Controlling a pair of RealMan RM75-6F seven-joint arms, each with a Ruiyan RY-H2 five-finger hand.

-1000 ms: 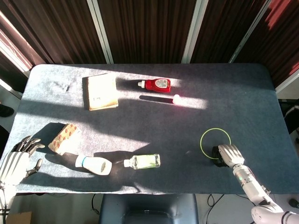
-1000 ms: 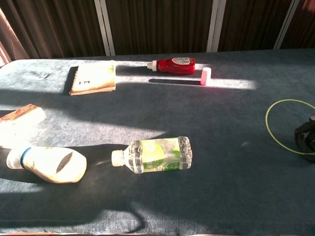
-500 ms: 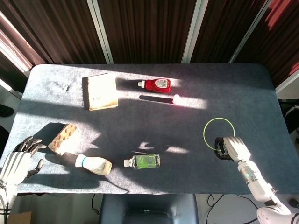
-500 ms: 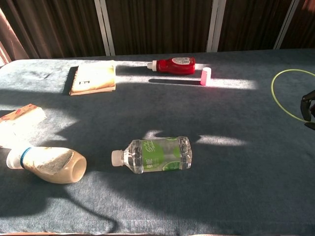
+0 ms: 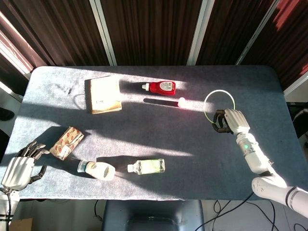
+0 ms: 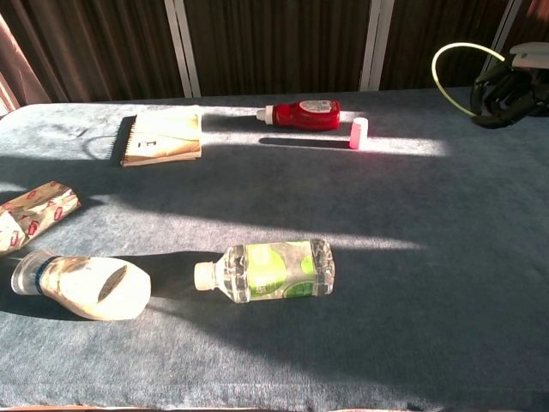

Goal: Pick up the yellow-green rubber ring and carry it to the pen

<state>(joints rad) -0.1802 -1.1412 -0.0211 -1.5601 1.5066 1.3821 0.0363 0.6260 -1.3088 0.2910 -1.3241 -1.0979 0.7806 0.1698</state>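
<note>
The yellow-green rubber ring [image 5: 205, 105] hangs above the table at the right, held by my right hand [image 5: 230, 120], whose dark fingers grip its near edge. In the chest view the ring [image 6: 435, 72] stands high at the upper right, with the right hand [image 6: 508, 84] at its right. The pen [image 5: 181, 101], small and pink, stands just left of the ring, in front of the red bottle; the chest view shows it too. My left hand [image 5: 19, 166] hovers off the table's near left corner, fingers apart, holding nothing.
A red sauce bottle [image 5: 162, 87] and a notebook [image 5: 105, 94] lie at the back. A snack packet [image 5: 66, 142], a white bottle [image 5: 97, 170] and a clear water bottle [image 5: 148, 166] lie along the front. The table [image 5: 260, 86] is dark blue-grey.
My right hand has lifted the ring off the table and carried it away from the front edge, up towards the pen. The left hand has barely moved.
</note>
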